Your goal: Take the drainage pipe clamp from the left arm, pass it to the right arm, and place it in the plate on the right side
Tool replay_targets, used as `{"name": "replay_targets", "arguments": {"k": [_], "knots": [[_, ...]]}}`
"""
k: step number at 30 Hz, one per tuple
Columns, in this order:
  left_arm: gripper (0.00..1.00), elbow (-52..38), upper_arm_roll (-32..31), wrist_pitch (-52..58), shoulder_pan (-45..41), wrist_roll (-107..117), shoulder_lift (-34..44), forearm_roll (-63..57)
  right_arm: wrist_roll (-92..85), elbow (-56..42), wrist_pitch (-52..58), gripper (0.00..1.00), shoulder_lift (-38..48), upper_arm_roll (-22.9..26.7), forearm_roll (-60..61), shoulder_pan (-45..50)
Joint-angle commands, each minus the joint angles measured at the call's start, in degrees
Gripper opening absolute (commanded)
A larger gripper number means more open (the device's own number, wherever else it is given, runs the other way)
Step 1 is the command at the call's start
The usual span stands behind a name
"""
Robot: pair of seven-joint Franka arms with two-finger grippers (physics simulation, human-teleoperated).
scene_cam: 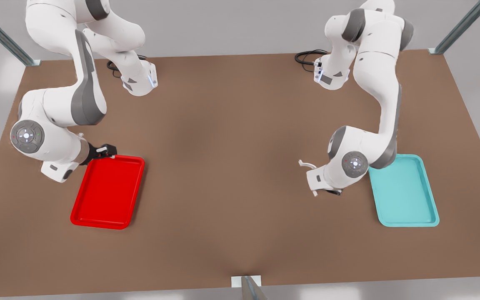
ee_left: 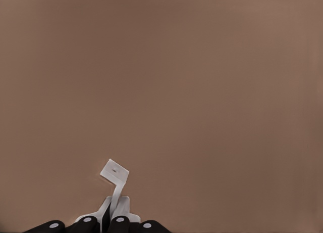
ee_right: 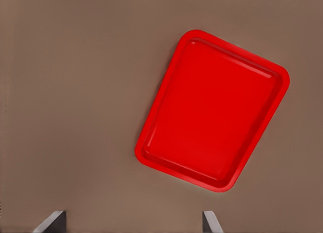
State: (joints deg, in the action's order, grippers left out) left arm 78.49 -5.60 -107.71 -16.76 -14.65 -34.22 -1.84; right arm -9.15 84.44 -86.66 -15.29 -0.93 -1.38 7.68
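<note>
**Inspector A:** In the front view we see both arms at once. The right gripper [scene_cam: 104, 151] hangs at the left of the frame, just beside the upper edge of the red tray [scene_cam: 108, 191]. The left gripper [scene_cam: 329, 192] sits low at the right of the frame, near the teal tray [scene_cam: 404, 191].

**Inspector B:** Agreed. From there we cannot judge either pair of fingers, so we go to the wrist views. What does the left one give us?

**Inspector A:** We note its dark fingers [ee_left: 118, 224] pressed close together, pinching the white pipe clamp [ee_left: 114, 171]. One square end tab of the clamp sticks out beyond the fingertips, above bare table. In the front view the clamp shows as a thin white hook beside that hand, left of the teal tray and well apart from the red one.

**Inspector B:** And the right wrist view?

**Inspector A:** We record its two grey fingertips [ee_right: 50, 224] spread wide with nothing between them. The whole red tray lies beyond them, and we see nothing resting in it.

**Inspector B:** The surface and the room?

**Inspector A:** We find a plain brown table [scene_cam: 231, 166] and pale grey walls. Slanting metal struts [scene_cam: 2, 35] stand at the upper corners, and black cables [scene_cam: 306, 56] lie coiled by the arm bases at the top of the frame.
</note>
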Motion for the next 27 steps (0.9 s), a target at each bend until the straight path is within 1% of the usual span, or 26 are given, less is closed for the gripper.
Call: {"name": "replay_targets", "arguments": {"k": [1,2,3,4,5,7,10,12,15,17,20,22,24,27], "knots": [[0.21,-2.37,-0.03,4.44,-3.10,50.07,-1.11,0.35,-6.93,-0.59,-0.26,1.00,-1.14,-0.04,-0.12,3.91],[0.21,-3.16,-1.08,4.35,-4.42,53.40,-2.25,0.70,-6.85,-0.68,-0.26,1.00,-2.46,-0.04,-0.03,6.90],[0.21,-6.85,-3.45,4.79,-4.51,57.53,-4.09,0.96,-6.67,-0.68,-0.35,1.00,-2.72,-0.13,0.32,10.06],[0.21,-9.49,-4.34,4.79,-6.35,61.23,-5.94,0.87,-6.06,-0.59,-0.97,1.00,-2.81,-0.13,0.50,13.14],[0.21,-10.81,-4.34,4.61,-8.02,63.34,-6.82,0.87,-5.97,-0.50,-2.46,1.00,-3.07,-0.13,1.46,15.43],[0.21,-12.48,-4.34,4.09,-12.15,69.23,-7.96,0.87,-6.06,0.11,-6.50,1.00,-4.13,-0.13,4.10,16.75],[0.21,-15.72,-4.34,3.56,-17.25,75.02,-10.33,0.87,-6.06,0.55,-14.14,1.00,-5.97,-0.22,4.28,23.95],[0.21,-18.80,-4.34,3.56,-18.83,76.70,-12.53,0.87,-6.14,3.36,-16.34,1.00,-3.96,-0.22,4.28,24.22],[0.21,-19.95,-3.98,2.16,-18.75,80.12,-13.50,0.96,-8.69,21.03,-29.26,1.00,7.56,-0.22,4.36,23.61],[0.21,-19.86,-3.98,1.45,-18.66,81.19,-13.59,0.96,-9.22,26.57,-35.76,1.00,10.11,-0.30,4.28,24.13],[0.21,-19.86,-3.98,1.80,-18.57,81.01,-13.59,0.96,-9.22,30.26,-46.31,1.00,9.49,-0.48,4.27,28.17],[0.21,-19.78,-4.07,1.80,-18.31,80.31,-13.59,1.05,-10.88,30.96,-50.88,1.00,8.27,-0.57,4.19,29.49],[0.21,-19.78,-4.16,1.89,-18.31,79.25,-13.59,1.58,-17.21,30.96,-53.52,1.00,6.86,-0.57,4.19,29.67],[0.21,-19.78,-4.69,2.50,-18.39,79.08,-13.50,2.72,-28.64,30.96,-54.49,1.00,6.51,-0.57,4.19,29.58]]}}
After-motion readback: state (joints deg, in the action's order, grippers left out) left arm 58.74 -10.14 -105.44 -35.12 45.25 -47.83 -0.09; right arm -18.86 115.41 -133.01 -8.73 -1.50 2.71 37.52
